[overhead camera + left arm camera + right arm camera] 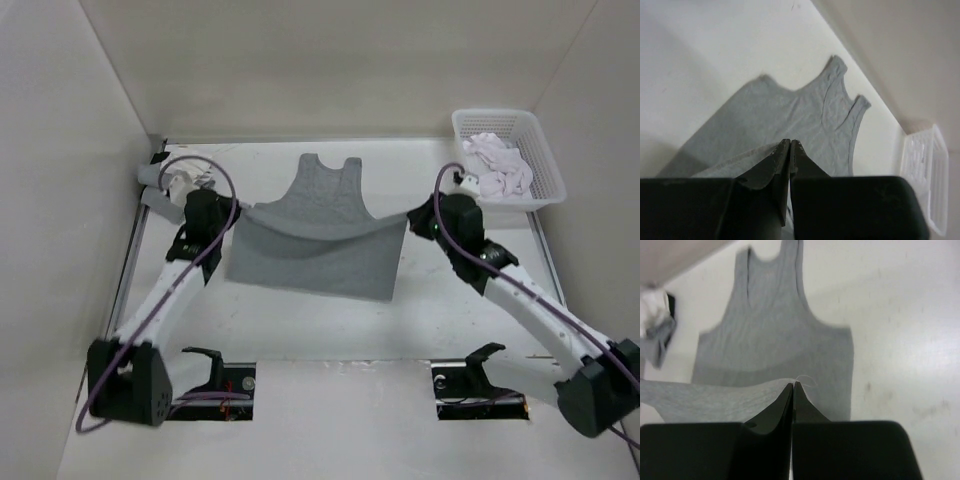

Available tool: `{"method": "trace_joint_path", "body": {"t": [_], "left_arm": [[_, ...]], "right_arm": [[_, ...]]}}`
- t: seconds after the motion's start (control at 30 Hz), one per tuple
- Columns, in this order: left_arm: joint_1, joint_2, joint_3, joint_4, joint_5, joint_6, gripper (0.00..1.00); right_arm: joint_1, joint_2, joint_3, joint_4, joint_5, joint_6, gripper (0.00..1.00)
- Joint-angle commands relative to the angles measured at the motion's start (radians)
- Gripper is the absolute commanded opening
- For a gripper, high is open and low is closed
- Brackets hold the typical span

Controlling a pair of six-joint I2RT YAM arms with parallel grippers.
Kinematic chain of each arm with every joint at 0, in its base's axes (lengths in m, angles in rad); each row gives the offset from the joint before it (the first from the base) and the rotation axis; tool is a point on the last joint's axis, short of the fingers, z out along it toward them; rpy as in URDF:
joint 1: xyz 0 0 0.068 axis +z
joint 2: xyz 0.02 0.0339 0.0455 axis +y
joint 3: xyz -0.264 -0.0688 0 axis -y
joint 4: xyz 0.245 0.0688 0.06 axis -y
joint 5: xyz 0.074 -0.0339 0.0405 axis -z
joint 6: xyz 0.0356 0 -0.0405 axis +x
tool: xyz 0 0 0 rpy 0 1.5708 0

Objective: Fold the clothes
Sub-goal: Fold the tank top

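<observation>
The thin grey shirt (318, 200) could slip from one pinch, and then the fold would land crooked. Its top lies flat toward the far edge of the surface (300, 330). The left end effector (236, 212) and right end effector (408, 220) are clenched tight on its lifted bottom corners.

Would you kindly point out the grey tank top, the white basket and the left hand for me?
grey tank top (325, 195): top external view, on its chest panel.
white basket (490, 114): top external view, on its far rim.
left hand (790, 142): left wrist view, midway between its closed fingertips.
</observation>
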State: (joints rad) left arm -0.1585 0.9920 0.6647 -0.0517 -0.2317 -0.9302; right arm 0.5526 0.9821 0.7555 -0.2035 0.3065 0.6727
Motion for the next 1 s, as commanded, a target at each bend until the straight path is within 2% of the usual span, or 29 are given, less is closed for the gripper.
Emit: {"method": "trace_joint_path", "body": {"t": [0.0, 0.17, 0.23, 0.27, 0.3, 0.33, 0.37, 0.43, 0.53, 0.6, 0.7, 0.77, 0.87, 0.97], "left_arm": [[0.007, 0.233, 0.212, 0.335, -0.072, 0.014, 0.00], [0.026, 0.655, 0.579, 0.371, -0.043, 0.060, 0.00], [0.032, 0.810, 0.737, 0.351, -0.023, 0.085, 0.07], [0.033, 0.862, 0.789, 0.333, -0.005, 0.087, 0.10], [0.040, 0.914, 0.846, 0.308, 0.005, 0.088, 0.18], [0.041, 0.957, 0.893, 0.281, 0.015, 0.093, 0.28], [0.041, 0.964, 0.903, 0.257, 0.025, 0.091, 0.32], [0.043, 0.912, 0.845, 0.251, 0.011, 0.099, 0.38], [0.032, 0.754, 0.628, 0.303, -0.047, 0.111, 0.40], [0.017, 0.630, 0.424, 0.358, -0.083, 0.103, 0.39], [-0.012, 0.473, 0.119, 0.426, -0.093, 0.067, 0.34], [-0.008, 0.407, -0.034, 0.437, -0.075, 0.042, 0.32], [0.046, 0.344, -0.173, 0.444, 0.012, 0.004, 0.32], [0.086, 0.335, -0.230, 0.478, 0.081, -0.007, 0.35]], "right_arm": [[-0.146, 0.155, 0.172, 0.278, -0.173, -0.087, 0.00], [-0.320, 0.528, 0.470, 0.314, -0.280, -0.081, 0.00], [-0.352, 0.680, 0.609, 0.305, -0.303, -0.065, 0.04], [-0.362, 0.754, 0.674, 0.305, -0.305, -0.055, 0.10], [-0.366, 0.823, 0.735, 0.305, -0.313, -0.041, 0.20], [-0.368, 0.889, 0.793, 0.285, -0.323, -0.032, 0.35], [-0.368, 0.935, 0.845, 0.241, -0.348, -0.028, 0.46], [-0.368, 0.957, 0.858, 0.179, -0.354, -0.044, 0.53], [-0.326, 0.864, 0.666, 0.263, -0.276, -0.045, 0.51], [-0.285, 0.764, 0.482, 0.352, -0.250, -0.021, 0.40], [-0.202, 0.626, 0.207, 0.498, -0.227, 0.045, 0.15], [-0.156, 0.564, 0.074, 0.559, -0.205, 0.076, 0.05], [-0.113, 0.479, -0.097, 0.605, -0.158, 0.116, 0.03], [-0.102, 0.399, -0.206, 0.624, -0.142, 0.142, 0.09]]}}
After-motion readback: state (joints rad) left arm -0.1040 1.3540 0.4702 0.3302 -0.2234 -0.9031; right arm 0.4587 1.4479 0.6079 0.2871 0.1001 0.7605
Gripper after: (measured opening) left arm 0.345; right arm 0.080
